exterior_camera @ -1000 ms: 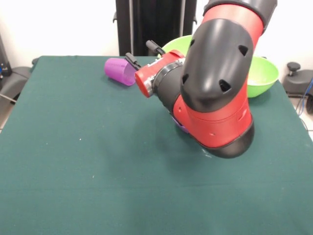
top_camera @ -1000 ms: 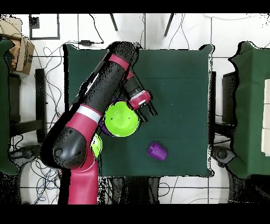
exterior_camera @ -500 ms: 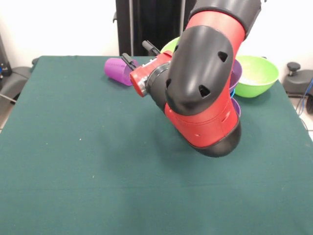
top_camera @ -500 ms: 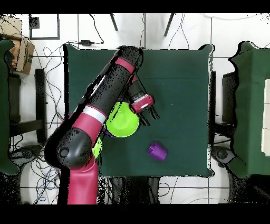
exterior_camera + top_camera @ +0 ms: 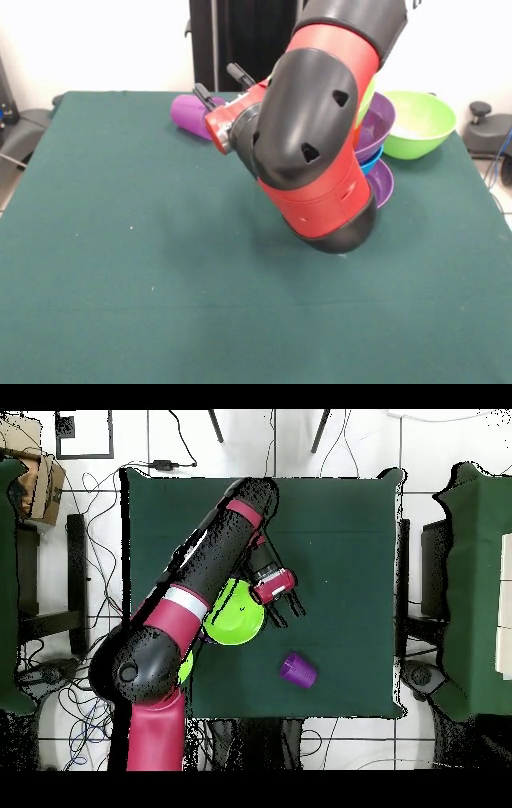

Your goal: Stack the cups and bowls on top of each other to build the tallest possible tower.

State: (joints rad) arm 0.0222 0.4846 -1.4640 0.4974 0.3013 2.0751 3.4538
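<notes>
One purple cup [image 5: 192,115] lies unmoved; fingers [image 5: 289,606] apart, empty, shifted toward it.

We see the arm [image 5: 312,144] as a chain of thick, rounded, glossy segments in red and black. Its big elbow housing has a smooth black cap with three small dark recessed holes, and a red shell beneath dotted with tiny screw holes and edged in black. The wrist narrows to a black cylinder, a red collar with a thin silver ring, then the gripper [image 5: 218,82] with slim black fingers [image 5: 290,602]. From overhead, a pale grey band crosses the red link.
</notes>
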